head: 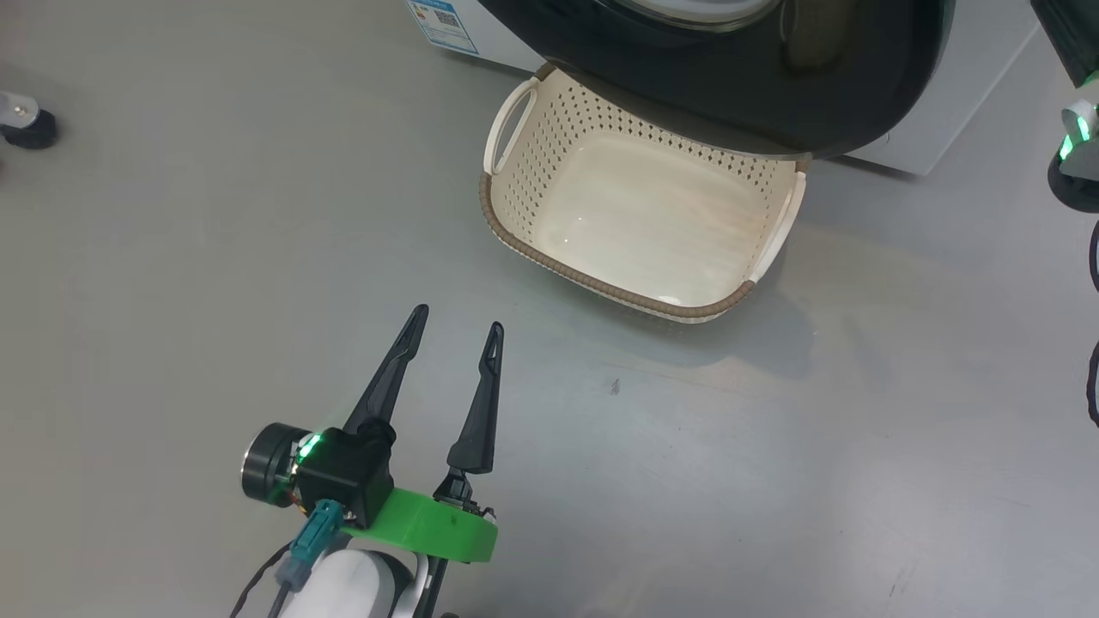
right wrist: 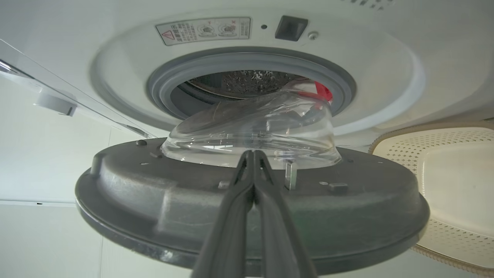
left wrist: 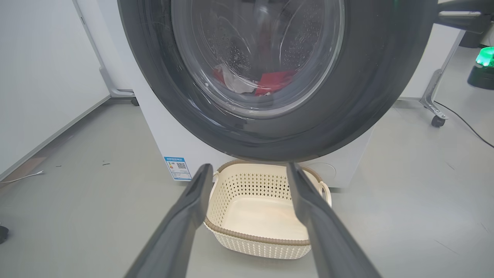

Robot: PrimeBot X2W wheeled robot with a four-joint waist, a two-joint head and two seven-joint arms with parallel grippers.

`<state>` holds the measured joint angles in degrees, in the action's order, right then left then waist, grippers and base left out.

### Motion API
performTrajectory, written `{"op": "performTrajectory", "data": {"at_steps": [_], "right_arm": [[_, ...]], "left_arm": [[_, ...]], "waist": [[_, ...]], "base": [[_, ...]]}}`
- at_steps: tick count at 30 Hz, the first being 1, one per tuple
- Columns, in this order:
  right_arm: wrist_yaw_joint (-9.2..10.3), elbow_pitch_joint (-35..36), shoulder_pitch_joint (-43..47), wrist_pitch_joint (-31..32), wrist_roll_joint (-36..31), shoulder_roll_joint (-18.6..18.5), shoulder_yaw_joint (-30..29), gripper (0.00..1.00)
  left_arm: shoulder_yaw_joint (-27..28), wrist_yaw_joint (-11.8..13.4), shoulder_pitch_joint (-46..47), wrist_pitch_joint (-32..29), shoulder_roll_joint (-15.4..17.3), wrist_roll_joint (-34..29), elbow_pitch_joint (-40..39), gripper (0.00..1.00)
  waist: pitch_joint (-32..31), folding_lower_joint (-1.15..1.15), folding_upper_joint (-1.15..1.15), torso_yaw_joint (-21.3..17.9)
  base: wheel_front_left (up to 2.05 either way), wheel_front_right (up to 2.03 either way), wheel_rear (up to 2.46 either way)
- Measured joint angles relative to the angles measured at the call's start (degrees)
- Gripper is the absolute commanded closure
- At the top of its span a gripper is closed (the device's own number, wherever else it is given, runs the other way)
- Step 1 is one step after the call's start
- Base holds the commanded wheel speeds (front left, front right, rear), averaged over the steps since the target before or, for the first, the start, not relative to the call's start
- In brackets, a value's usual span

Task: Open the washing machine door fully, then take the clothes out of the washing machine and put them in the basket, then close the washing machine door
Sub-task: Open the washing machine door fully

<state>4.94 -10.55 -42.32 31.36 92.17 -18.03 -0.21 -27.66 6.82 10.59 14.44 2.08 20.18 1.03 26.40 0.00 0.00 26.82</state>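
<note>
Head view shows the left claw (head: 458, 318) released, its two dark fingers spread wide above bare grey floor (head: 773, 481), with open room on either side of it. Ahead of its tips and a little to the right sits the basket (head: 601, 287), empty, its far edge tucked under the black rim of the washing machine door (head: 730, 94), which stands partly swung out. Ahead of that claw and left of the basket, a small blue label (left wrist: 177, 168) on the washing machine (left wrist: 173, 143) carries a QR code; its print is too small to read. Through the door's glass the clothes (left wrist: 274, 81) lie in the drum, red and white. The right claw (right wrist: 251, 154) is clenched with nothing between its fingers, tips at the door's grey inner face, right at the foot of the glass bowl; whether they touch I can't tell. Past its tips, on the white front beyond the grey seal, a warning sticker (right wrist: 203, 30) with a red triangle is unreadable.
</note>
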Motion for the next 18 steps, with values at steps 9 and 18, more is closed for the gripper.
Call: {"op": "performTrajectory", "data": {"at_steps": [9, 18], "right_arm": [[0.87, -0.2, -1.2, 3.6, 1.7, 0.1, 1.4, 1.00], [1.72, -0.2, -1.2, 6.7, 3.1, 0.1, 2.8, 1.00]], "left_arm": [[0.0, 0.0, 0.0, 0.0, 0.0, 0.4, -0.2, 0.00], [0.0, 0.0, 0.0, 0.0, 0.0, 0.4, -0.3, 0.00]], "waist": [[0.3, 0.00, 0.00, 0.4], [0.5, 0.00, 0.00, 0.6]], "base": [[0.00, 0.00, 0.00], [0.00, 0.00, 0.00]]}}
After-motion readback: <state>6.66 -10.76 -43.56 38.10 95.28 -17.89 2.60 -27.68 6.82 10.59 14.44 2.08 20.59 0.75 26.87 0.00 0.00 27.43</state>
